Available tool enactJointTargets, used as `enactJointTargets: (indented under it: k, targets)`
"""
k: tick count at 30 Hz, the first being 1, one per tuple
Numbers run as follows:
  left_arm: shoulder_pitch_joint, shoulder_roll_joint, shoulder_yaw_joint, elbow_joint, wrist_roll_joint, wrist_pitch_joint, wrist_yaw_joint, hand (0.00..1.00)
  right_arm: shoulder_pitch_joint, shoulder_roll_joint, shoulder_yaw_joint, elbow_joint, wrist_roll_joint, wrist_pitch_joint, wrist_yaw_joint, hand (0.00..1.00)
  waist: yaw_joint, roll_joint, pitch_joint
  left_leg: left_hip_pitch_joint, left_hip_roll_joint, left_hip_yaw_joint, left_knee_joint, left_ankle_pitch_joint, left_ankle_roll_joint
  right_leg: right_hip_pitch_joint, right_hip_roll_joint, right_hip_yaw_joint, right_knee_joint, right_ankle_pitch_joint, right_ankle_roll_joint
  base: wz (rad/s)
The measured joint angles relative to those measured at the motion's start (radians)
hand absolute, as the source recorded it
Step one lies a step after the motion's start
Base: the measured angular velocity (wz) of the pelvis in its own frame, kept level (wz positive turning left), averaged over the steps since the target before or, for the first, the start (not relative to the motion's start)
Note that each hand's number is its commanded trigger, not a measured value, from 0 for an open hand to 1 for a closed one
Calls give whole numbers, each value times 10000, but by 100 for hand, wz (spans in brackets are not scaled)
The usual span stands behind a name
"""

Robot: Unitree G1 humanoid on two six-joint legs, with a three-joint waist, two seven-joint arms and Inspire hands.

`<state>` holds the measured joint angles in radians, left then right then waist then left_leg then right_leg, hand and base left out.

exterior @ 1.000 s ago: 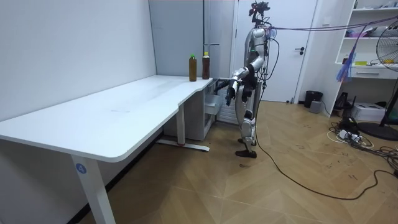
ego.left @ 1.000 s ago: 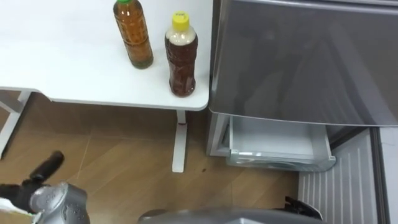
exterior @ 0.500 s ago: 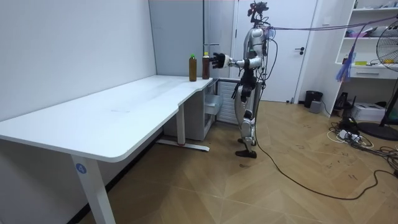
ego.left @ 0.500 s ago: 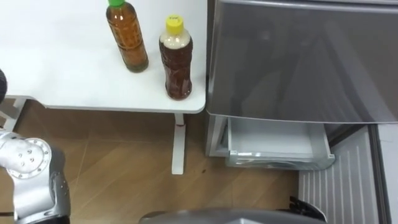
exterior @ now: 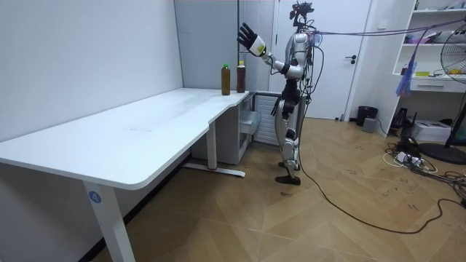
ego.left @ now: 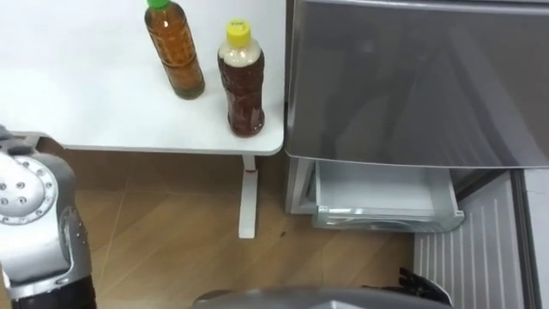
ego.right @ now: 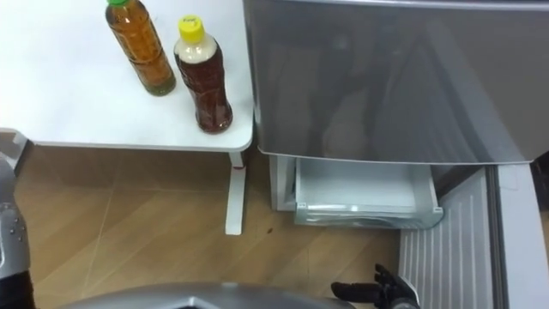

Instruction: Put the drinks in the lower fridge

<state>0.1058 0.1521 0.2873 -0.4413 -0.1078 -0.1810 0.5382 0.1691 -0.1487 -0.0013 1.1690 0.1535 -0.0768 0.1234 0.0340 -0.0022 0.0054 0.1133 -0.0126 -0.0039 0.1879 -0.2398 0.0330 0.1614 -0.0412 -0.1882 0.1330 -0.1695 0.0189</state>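
Two drink bottles stand upright on the white table near its right edge. One has a green cap and amber tea; the other has a yellow cap and dark tea. Beside the table stands the grey fridge, with its lower drawer pulled out and nothing in it. In the room view my left hand is raised high above the bottles, fingers spread, holding nothing. My right hand hangs low in front of the drawer, fingers relaxed and empty.
I stand on the wooden floor facing the fridge and the table's end. A white table leg stands left of the drawer. A ribbed grey panel lies right of the drawer. Shelves and cables sit at the room view's right.
My left arm has swung up from hip height past the bottles to well above them. The bottles, the drawer and my right hand stay as they were.
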Motion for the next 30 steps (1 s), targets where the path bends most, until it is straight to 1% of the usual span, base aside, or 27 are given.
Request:
enactJointTargets:
  k: [1, 2, 3, 5, 7, 9, 11, 15, 17, 20, 24, 30]
  targets:
    - [-2, 0, -150, 0, -60, 10, -300, 0, -118, 11, 11, 87, 12, 11, 68, 0, -47, -13, 11, -3, 0, -7, -23, 0, 0, -4, 2, 18, 0, 0, 0, 0]
    - [-5, -5, -294, 0, -199, 58, -625, 0, -160, 9, 11, 127, 12, 28, 129, 0, -82, -17, 14, 6, 1, 12, -39, 0, 0, -20, 6, 136, 0, 0, 0, -5]
    - [-10, -5, -387, 0, -234, 97, -752, 0, -171, 7, 13, 130, 16, 28, 149, 0, -93, -17, 14, 13, 1, 25, -31, 0, 0, -28, 10, 211, 0, 0, 0, -6]
    - [-39, -6, -761, 0, -587, 187, -1315, 0, -297, 5, 63, 291, 83, 22, 240, 0, -192, -20, 16, 19, -1, 30, -13, 1, 1, -40, 14, 315, 0, 0, 0, 0]
    - [-51, -5, -905, -1, -757, 228, -1755, 0, -478, -7, 85, 438, 68, 28, 290, 0, -301, -20, 15, 20, -1, 32, -6, 1, 2, -40, 21, 487, 0, 0, 0, 0]
    - [-89, -5, -1029, -2, -990, 243, -2122, 0, -549, -12, 87, 554, 16, 25, 335, 0, -384, -20, 12, 26, -2, 29, -2, 1, 2, -40, 23, 487, -1, 0, 0, 0]
    - [-274, -4, -1128, -2, -1100, 291, -2540, 0, -615, -14, 88, 613, 7, 23, 393, 0, -455, 2, 27, 18, 1, 69, -2, 2, 3, -63, 23, 496, -1, 0, 0, 0]
    - [-367, 12, -1437, -4, -1656, 331, -3154, 0, -842, -15, 96, 862, 40, 38, 422, 0, -568, 41, 18, -1, 15, 92, -29, 1, 2, -110, 37, 489, 0, 0, 0, -4]
    - [-367, 12, -1784, -24, -1974, 606, -3592, 0, -931, -17, 154, 973, 181, 42, 401, 0, -577, 63, 3, -5, 14, 115, -9, 1, 3, -113, 37, 488, 3, 0, 0, -2]
    - [-367, 16, -2059, -49, -2056, 757, -4061, 0, -972, -20, 167, 1107, 181, 43, 399, 0, -627, 83, -11, -36, 17, 141, 9, 1, 2, -135, 37, 496, 9, 0, 0, 0]
    - [-366, 16, -2133, -86, -2075, 922, -4550, 0, -1011, -27, 157, 1194, 171, 33, 388, 0, -663, 124, -41, -40, 17, 201, 11, 2, 2, -150, 36, 505, 9, 0, 0, -3]
    - [-363, 14, -2131, -83, -2076, 1085, -5280, 0, -1034, -18, 150, 1271, 174, 37, 324, 0, -667, 114, -35, -17, 23, 268, 29, 2, 2, -135, 35, 494, 11, 0, 0, -3]
